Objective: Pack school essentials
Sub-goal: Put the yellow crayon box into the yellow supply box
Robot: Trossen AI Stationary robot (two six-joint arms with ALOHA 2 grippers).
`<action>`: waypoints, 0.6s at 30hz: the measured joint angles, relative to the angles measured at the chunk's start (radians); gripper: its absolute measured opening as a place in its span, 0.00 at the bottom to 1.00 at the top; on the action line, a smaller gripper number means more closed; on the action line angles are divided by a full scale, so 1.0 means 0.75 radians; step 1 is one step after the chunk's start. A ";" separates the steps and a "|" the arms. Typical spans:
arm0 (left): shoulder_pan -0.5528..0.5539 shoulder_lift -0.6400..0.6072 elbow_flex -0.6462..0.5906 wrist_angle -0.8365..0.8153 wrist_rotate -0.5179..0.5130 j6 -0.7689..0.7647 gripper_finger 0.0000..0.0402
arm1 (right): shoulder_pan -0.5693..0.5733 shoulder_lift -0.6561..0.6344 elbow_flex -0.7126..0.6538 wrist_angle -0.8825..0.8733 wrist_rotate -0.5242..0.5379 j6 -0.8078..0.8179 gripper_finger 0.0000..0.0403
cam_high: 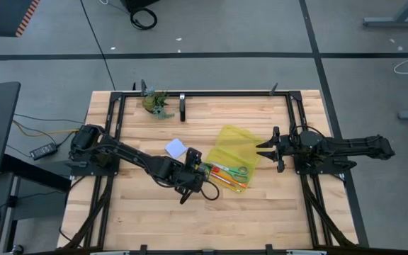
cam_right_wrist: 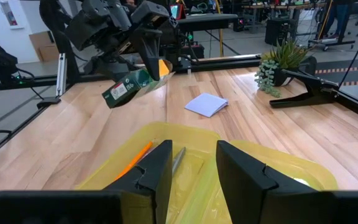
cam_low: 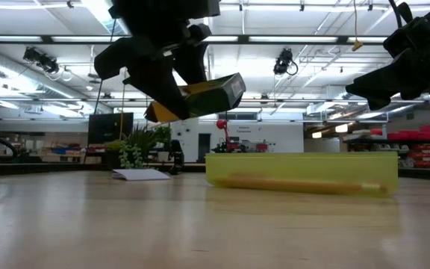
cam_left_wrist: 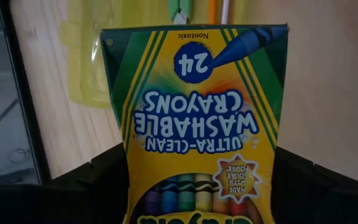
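Now lifted clear above counter (cam_low: 88,224), crayon box (cam_low: 207,96) clamped in left hand (cam_high: 193,177), beside pouch (cam_high: 236,145) for loading; right hand (cam_high: 269,148) part open, hovering still.

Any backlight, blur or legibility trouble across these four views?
Low view: ceiling lights backlight the left gripper and crayon box into near silhouettes, near tabletop soft. Left wrist view: box print sharp, upside down. Right wrist view: own fingers dark but clear-edged. High view: even light.

Robotics lab: strip-lit hall, workbenches (cam_right_wrist: 229,22), taped concrete floor (cam_high: 211,28).
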State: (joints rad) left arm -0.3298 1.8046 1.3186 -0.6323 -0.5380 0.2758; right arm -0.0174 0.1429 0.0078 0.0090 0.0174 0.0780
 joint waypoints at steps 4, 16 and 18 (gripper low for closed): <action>-0.001 0.000 0.000 0.007 -0.033 0.060 0.75 | 0.000 0.000 0.000 0.000 0.000 0.000 0.33; 0.005 0.000 0.000 0.028 -0.072 0.152 0.75 | 0.000 0.000 0.000 0.000 0.000 0.000 0.33; 0.008 0.000 0.000 0.039 -0.074 0.168 0.75 | 0.000 0.000 0.000 0.000 0.000 0.000 0.33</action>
State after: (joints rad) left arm -0.3234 1.8046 1.3186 -0.6033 -0.5934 0.4019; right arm -0.0174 0.1428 0.0080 0.0090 0.0174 0.0780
